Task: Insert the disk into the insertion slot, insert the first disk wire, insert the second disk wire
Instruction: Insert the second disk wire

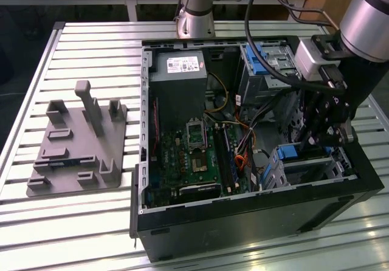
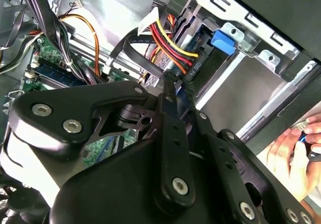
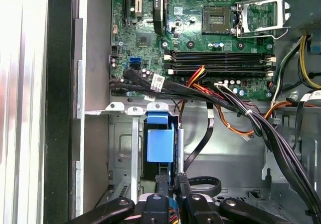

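The disk sits inside the insertion slot (image 1: 316, 169), a grey metal cage at the case's front corner on the exterior view's right. Its blue carrier (image 3: 160, 144) shows at the cage's mouth, also seen as a blue tab (image 2: 223, 40) and a blue patch (image 1: 287, 152). My gripper (image 1: 313, 142) reaches down into the case right at that end of the disk. In both wrist views the fingers (image 3: 181, 180) stand almost together. A small black plug (image 2: 170, 76) on a flat black disk wire lies between the tips. This wire (image 3: 200, 143) curves past the carrier.
The motherboard (image 3: 220, 58) and loose cable bundles (image 3: 281, 133) lie close beside the cage. A taller bay with blue latches (image 1: 267, 58) stands behind. A grey fixture (image 1: 79, 143) rests on the slatted table at the exterior view's left. A person's hand (image 2: 296, 153) is near the case edge.
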`<state>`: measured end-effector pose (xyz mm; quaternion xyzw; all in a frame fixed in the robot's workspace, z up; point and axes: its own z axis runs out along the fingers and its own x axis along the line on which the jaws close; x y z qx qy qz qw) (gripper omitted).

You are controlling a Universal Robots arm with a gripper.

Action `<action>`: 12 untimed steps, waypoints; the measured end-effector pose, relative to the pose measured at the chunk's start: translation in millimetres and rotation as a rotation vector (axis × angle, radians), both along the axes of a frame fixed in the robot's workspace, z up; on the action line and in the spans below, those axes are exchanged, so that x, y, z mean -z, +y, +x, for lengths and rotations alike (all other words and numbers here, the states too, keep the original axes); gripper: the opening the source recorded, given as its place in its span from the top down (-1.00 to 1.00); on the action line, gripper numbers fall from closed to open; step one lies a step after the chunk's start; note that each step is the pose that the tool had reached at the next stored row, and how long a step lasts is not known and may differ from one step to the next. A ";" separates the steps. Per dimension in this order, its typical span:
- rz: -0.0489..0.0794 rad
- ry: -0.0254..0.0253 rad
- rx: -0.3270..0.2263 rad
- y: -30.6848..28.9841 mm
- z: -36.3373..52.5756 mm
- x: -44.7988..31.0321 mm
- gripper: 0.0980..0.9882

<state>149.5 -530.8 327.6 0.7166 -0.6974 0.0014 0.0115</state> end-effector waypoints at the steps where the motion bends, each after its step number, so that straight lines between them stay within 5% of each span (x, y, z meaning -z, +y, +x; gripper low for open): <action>1: 0.000 0.0000 -0.002 -0.1 0.0 0.1 0.78; 4: 0.000 0.0000 -0.005 -0.2 0.0 0.3 0.74; 7: 0.000 0.0000 -0.005 -0.3 -0.5 -1.2 0.49; 12: 0.000 0.0000 -0.005 -0.2 -1.2 -19.1 0.34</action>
